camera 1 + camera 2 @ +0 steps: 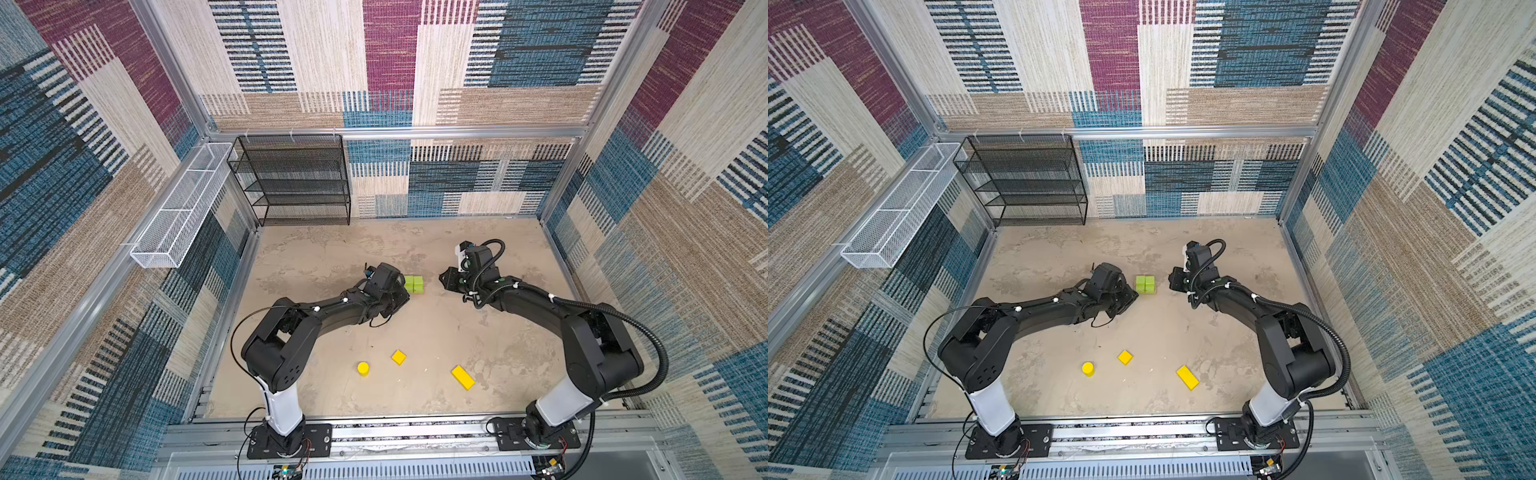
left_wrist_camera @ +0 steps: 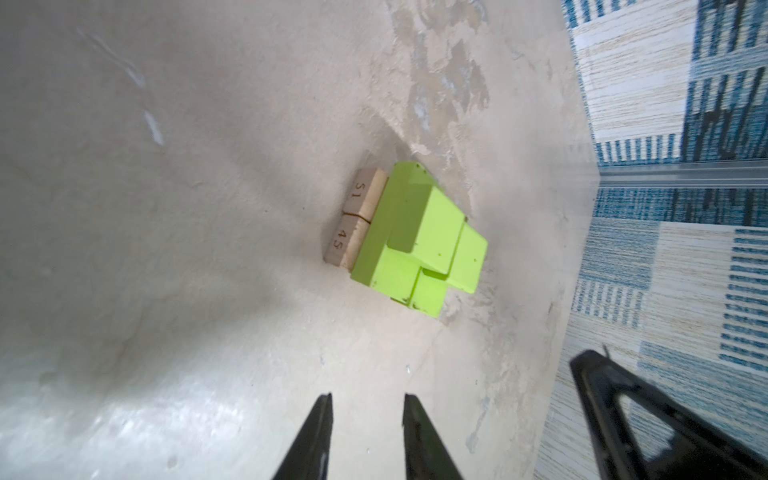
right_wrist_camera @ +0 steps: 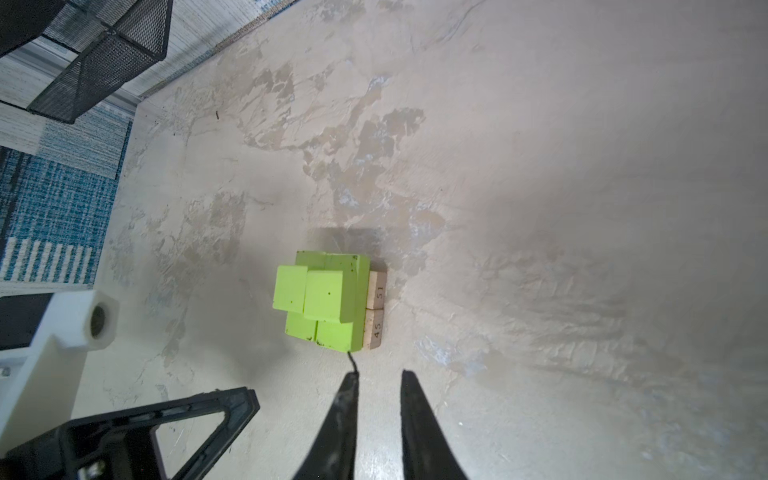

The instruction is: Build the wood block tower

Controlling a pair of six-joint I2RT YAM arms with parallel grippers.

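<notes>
Nearest, the yellow cylinder (image 1: 363,368), cube (image 1: 398,356) and bar (image 1: 463,377) lie loose on the table (image 1: 415,328). Farther out stands the tower (image 1: 414,284), green blocks (image 2: 419,232) over tan planks (image 2: 357,220). The left gripper (image 2: 368,399) and right gripper (image 3: 380,376) flank it, both narrowly parted and empty. Next, likely: stay at the tower.

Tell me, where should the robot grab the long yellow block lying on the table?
Grip the long yellow block at its middle, across its narrow width, with the jaws on its two long sides. Come straight down from above. It lies flat and slanted in both top views, so the jaws would need turning to match. Nothing touches it.
</notes>
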